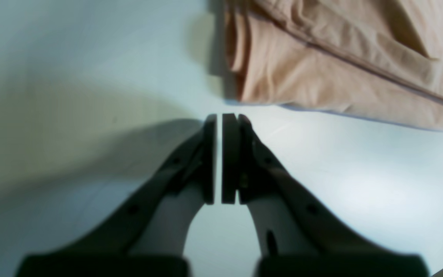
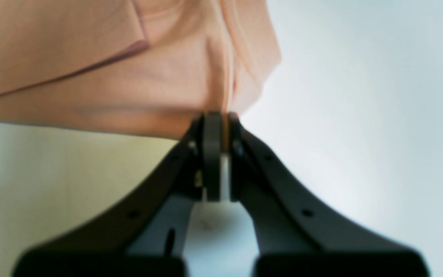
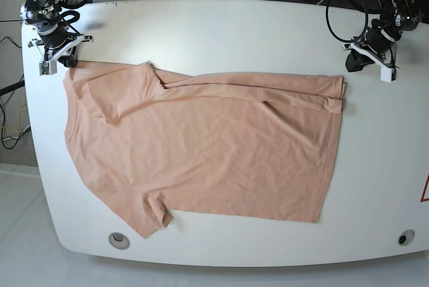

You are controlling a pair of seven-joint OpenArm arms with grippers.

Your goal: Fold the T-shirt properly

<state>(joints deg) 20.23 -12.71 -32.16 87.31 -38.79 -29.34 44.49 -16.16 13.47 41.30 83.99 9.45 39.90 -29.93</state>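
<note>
The T-shirt (image 3: 201, 146) lies spread across the middle of the white bench (image 3: 221, 29); the right gripper (image 2: 221, 115), upper left, pinches its edge; the left gripper (image 1: 219, 117), upper right, has its fingers pressed together just beside the cloth.

We find no readable text, label, brand or number in any view. The only mark is a red-edged sign (image 3: 425, 190) on the table (image 3: 221, 25), cut off by the picture's right edge well right of the T-shirt (image 3: 201, 153); we cannot make out what it says. The T-shirt shows no print.
</note>
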